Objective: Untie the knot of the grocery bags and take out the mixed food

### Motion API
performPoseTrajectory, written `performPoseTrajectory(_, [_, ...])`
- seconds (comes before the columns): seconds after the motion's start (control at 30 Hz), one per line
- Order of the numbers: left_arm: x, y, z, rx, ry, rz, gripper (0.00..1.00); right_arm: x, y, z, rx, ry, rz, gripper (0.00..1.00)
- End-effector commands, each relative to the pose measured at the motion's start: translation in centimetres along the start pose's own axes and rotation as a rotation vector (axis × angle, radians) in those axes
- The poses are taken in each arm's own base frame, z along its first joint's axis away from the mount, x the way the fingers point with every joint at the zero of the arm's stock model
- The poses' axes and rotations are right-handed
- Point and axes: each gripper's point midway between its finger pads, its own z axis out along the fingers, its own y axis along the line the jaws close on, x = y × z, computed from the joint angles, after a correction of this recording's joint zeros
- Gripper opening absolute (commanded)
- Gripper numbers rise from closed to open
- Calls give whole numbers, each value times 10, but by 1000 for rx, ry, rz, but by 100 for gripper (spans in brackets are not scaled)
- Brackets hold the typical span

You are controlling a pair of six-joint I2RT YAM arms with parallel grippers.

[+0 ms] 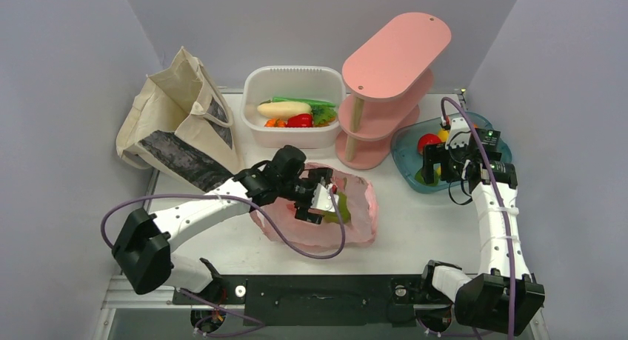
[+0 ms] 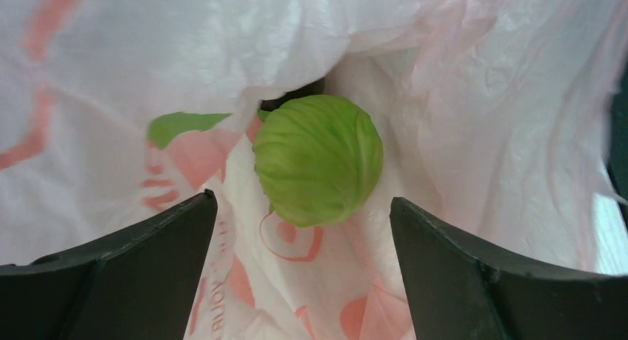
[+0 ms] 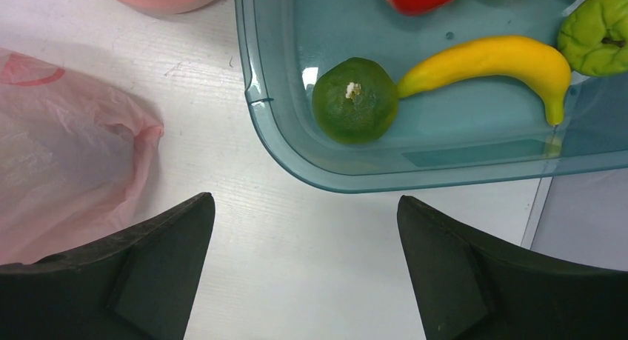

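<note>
Pink plastic bag (image 1: 348,207) lies crumpled mid-table, beside the left arm. A round green cabbage (image 2: 318,158) sits inside it, bare in a gap in the plastic. Left gripper (image 2: 302,207) points into that gap, jaws spread wide, cabbage just ahead between them, nothing gripped. Canvas tote (image 1: 178,125) slumps at back left. Right gripper (image 3: 306,199) hangs over the table, jaws wide and empty, just beside the blue tray (image 3: 252,81) with its lime (image 3: 354,99) and banana (image 3: 489,62).

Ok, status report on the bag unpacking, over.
Left gripper open at pink bag, round green vegetable ahead, ungripped. Right gripper open beside blue tray. Plastic folds crowd vegetable.
</note>
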Motion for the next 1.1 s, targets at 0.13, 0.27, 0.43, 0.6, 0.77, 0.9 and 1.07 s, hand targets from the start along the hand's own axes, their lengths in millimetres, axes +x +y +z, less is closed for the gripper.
performPoseTrajectory(0.13, [9,7,29,29,1,25,85,-9,-2,-1,2,-30,10,89])
performPoseTrajectory(0.27, [22,12,41,14,30,16,86,-5,-3,-3,11,-28,2,89])
performPoseTrajectory(0.43, [22,30,54,-26,34,14,87,-3,-1,-1,3,-20,12,89])
performPoseTrajectory(0.6, [13,39,56,-37,28,21,87,-2,-1,-1,4,-17,13,89])
performPoseTrajectory(0.77, [19,28,66,0,42,16,93,2,-1,0,2,-11,13,89])
performPoseTrajectory(0.9, [31,13,79,71,65,-1,96,2,-2,0,4,-5,9,89])
performPoseTrajectory(1.07, [57,-3,93,140,129,-35,94,4,-4,0,10,9,2,89])
